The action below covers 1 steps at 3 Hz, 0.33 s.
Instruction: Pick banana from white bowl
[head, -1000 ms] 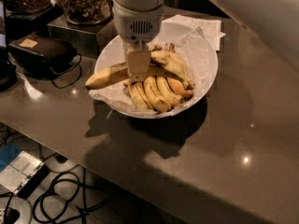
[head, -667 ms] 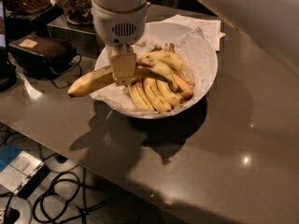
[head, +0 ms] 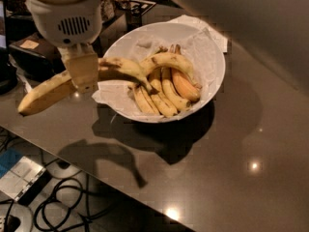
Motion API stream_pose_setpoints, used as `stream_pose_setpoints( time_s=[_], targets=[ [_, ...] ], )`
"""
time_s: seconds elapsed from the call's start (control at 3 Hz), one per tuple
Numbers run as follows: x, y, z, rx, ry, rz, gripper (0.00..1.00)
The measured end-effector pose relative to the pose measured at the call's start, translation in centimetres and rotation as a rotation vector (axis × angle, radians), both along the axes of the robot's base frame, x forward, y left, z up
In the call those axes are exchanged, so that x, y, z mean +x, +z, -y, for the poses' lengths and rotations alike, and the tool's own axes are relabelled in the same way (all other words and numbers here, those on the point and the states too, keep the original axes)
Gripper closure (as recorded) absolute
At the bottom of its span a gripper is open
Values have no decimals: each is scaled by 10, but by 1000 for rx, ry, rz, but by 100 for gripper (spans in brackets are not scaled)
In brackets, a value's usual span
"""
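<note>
Since a second ago your tool (head: 83, 72) has lifted the banana (head: 44, 95) half out over the rim of the white bowl (head: 215, 83), clamped around its middle. Soft peel could slip, dropping it onto the table (head: 217, 168) beside the bowl.

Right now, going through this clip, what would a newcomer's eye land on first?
Most striking is the hand at upper left, shut on the banana, which juts out leftward past the rim of the white bowl above the dark table. After that, the bunch of shorter bananas lying in the bowl's paper lining at centre.
</note>
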<state>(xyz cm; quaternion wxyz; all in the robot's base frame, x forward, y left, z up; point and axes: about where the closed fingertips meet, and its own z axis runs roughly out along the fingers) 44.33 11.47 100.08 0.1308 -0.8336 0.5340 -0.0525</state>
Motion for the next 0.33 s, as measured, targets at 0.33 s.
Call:
stream_pose_setpoints(
  time_s=[0.33],
  targets=[
    [0,7,-5,28,5,22,100]
  ],
)
